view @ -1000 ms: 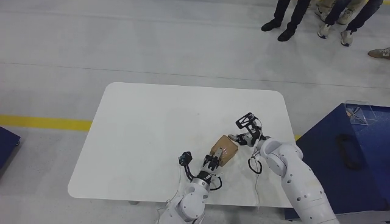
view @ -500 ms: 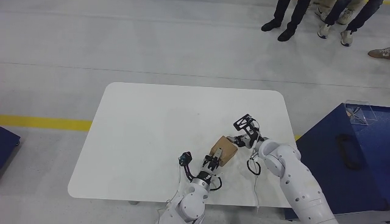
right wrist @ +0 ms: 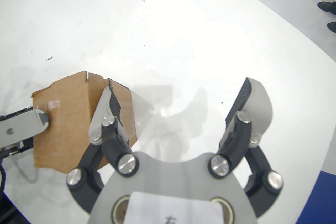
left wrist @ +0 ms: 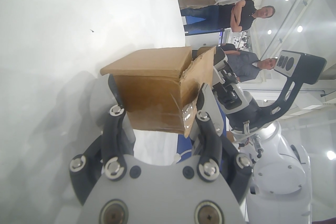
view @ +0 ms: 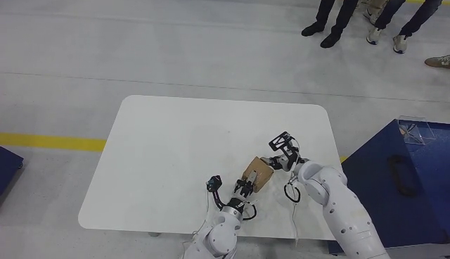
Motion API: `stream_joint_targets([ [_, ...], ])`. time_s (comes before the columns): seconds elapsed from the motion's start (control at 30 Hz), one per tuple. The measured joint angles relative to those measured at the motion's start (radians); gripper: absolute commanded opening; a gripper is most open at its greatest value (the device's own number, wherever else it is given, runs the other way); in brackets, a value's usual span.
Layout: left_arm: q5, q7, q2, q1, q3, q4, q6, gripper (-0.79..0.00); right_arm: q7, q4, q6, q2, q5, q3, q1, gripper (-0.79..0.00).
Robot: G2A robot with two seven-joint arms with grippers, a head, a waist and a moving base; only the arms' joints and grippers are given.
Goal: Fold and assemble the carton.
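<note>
A small brown carton (view: 257, 172) is held just above the white table (view: 176, 139) near its front edge, right of centre. My left gripper (left wrist: 157, 84) is shut on the carton (left wrist: 155, 93), one finger on top and one beneath; a top panel lies folded flat and a torn flap sticks up at the far side. My right gripper (right wrist: 178, 87) is open just right of the carton (right wrist: 65, 114). One of its fingers (right wrist: 110, 101) rests against a rounded end flap, the other hangs over bare table. In the top view the right gripper (view: 273, 162) sits at the carton's right end.
The table's front edge lies a short way in front of the carton. A blue stand (view: 401, 181) sits off the table's right side. The table surface left of and beyond the carton is bare white.
My right gripper has shifted slightly left, closer to the carton's end. The left gripper and carton have stayed in place.
</note>
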Motion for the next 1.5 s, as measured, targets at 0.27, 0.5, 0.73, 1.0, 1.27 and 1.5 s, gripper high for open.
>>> stream_joint_targets([
  [0.27, 0.001, -0.004, -0.002, -0.004, -0.002, 0.008, 0.012, -0.259, 0.015, 0.006, 0.000, 0.000, -0.004, -0.006, 0.001, 0.000],
  [0.5, -0.005, -0.003, -0.007, -0.018, -0.001, 0.032, 0.036, -0.274, 0.018, 0.028, 0.001, -0.002, 0.000, -0.012, 0.014, 0.000],
  [0.73, 0.000, 0.005, -0.011, -0.023, 0.002, 0.043, 0.044, -0.289, 0.004, 0.025, 0.008, 0.000, 0.003, 0.000, 0.013, 0.000],
  [1.0, 0.001, 0.013, -0.015, -0.023, 0.005, 0.050, 0.045, -0.265, -0.035, -0.014, -0.061, 0.011, 0.043, 0.044, -0.027, 0.000],
  [1.27, 0.006, 0.025, -0.018, -0.015, 0.006, 0.047, 0.032, -0.243, 0.011, 0.014, -0.058, 0.008, 0.029, 0.014, -0.006, 0.000],
  [1.5, 0.043, 0.057, -0.011, 0.009, -0.001, 0.010, -0.041, 0.000, -0.028, 0.011, -0.036, 0.008, 0.053, 0.027, -0.003, 0.000],
])
